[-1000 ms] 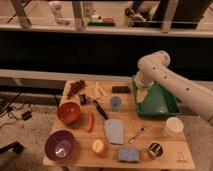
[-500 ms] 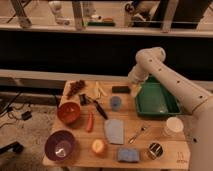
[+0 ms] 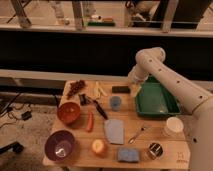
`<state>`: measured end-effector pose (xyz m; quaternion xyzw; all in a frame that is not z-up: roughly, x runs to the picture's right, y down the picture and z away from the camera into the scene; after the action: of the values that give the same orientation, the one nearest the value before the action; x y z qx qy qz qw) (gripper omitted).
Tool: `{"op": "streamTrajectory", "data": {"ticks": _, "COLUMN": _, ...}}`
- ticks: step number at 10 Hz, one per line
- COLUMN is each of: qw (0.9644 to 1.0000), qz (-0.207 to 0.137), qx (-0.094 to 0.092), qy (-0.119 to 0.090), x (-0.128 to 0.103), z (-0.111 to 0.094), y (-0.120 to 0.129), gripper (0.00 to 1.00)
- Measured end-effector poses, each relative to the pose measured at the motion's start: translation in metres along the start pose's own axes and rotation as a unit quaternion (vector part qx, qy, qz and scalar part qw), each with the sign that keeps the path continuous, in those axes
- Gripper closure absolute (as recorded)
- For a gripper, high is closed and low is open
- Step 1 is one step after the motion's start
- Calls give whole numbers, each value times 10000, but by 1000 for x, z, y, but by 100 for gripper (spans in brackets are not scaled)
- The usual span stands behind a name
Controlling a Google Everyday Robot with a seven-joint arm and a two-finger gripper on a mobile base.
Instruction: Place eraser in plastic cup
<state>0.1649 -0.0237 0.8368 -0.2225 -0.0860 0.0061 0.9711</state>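
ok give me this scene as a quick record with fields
hand: raised at the back of the table, just right of the eraser, by the left edge of the green tray
eraser: flat on the table, behind the plastic cup
plastic cup: upright, mid-table, apart from the eraser
task state: eraser not yet in the plastic cup

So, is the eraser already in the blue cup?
No, the eraser lies on the table behind the blue cup, the tool raised well above the table.
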Motion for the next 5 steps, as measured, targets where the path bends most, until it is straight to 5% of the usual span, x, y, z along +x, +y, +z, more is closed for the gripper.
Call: {"op": "streamTrajectory", "data": {"ticks": 5, "qw": 9996, "qz": -76, "qx": 278, "qy": -32, "x": -10, "z": 18, "y": -36, "gripper": 20}}
